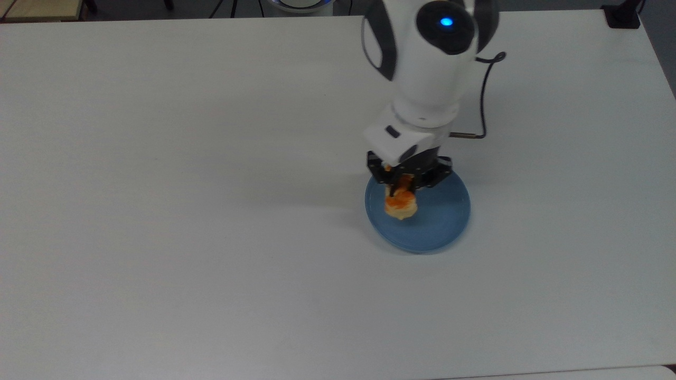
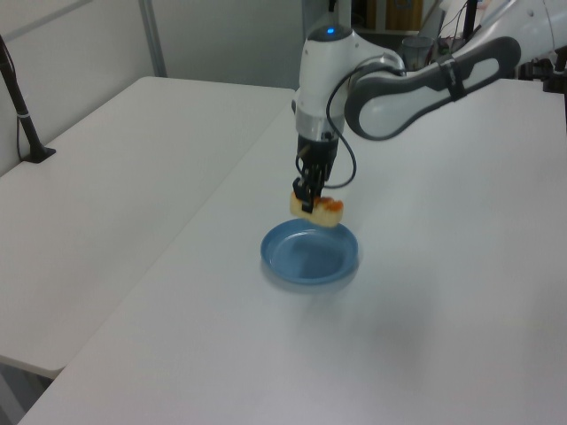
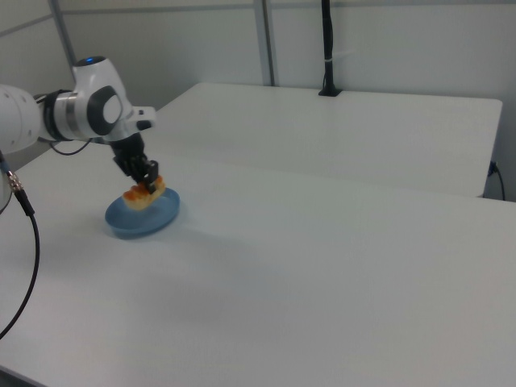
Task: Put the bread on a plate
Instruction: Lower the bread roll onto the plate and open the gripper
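The bread (image 1: 400, 204), a small pale loaf with orange-brown glazed bumps, hangs in the air over the light-blue plate (image 1: 441, 221). My gripper (image 1: 402, 186) is shut on the bread from above. In the left view the bread (image 2: 316, 208) floats a little above the plate (image 2: 310, 257), near its far rim, held by the gripper (image 2: 310, 197). In the right view the bread (image 3: 143, 194) is tilted just above the plate (image 3: 145, 219), under the gripper (image 3: 146, 181). The white arm hides the plate's far rim in the top view.
The plate lies on a wide white table (image 1: 185, 184). A black cable (image 1: 483, 89) loops from the arm's wrist. A second white table (image 2: 106, 168) adjoins on the left view's left, with a black post (image 2: 19, 115) on it.
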